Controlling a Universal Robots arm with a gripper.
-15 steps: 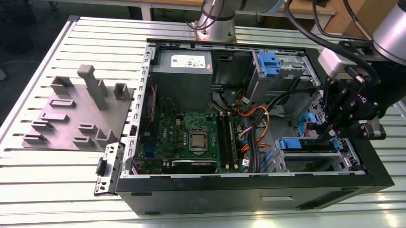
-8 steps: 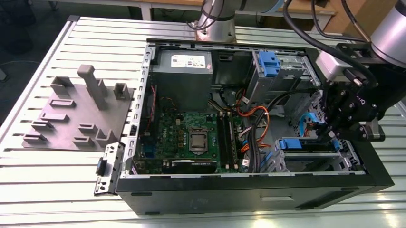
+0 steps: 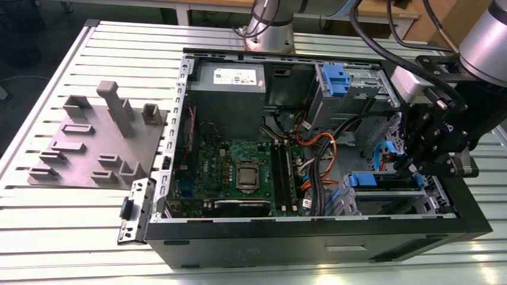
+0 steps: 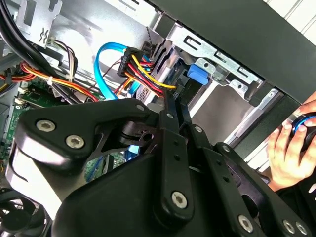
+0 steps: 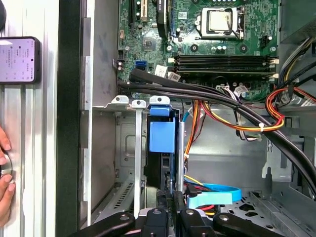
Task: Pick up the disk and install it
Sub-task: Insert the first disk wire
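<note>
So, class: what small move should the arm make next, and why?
Probably ease the disk straight deeper into the drive cage: it already stands edge-on in its slot, with the gripper right behind it. Whether it is fully seated cannot be told.

**One wide outside camera, two close ones riding behind the gripper**

The exterior view looks down at a slant from well back. It takes in the whole open computer case (image 3: 317,237) lying on the slatted table (image 3: 47,202). In it the gripper (image 3: 418,171) hangs at the exterior view's right, above the drive cage (image 3: 388,196).

The first wrist view sits close behind the gripper (image 5: 170,196) and looks along it into the case. The drive cage (image 5: 126,148) lies directly ahead of the gripper and the motherboard (image 5: 222,44) farther beyond.

The second wrist view is nearer still. It peers over the gripper (image 4: 174,106) and its black linkage toward the same cage (image 4: 217,59).

All three views share the cage. The exterior and first wrist views also share the motherboard (image 3: 237,160).
</note>
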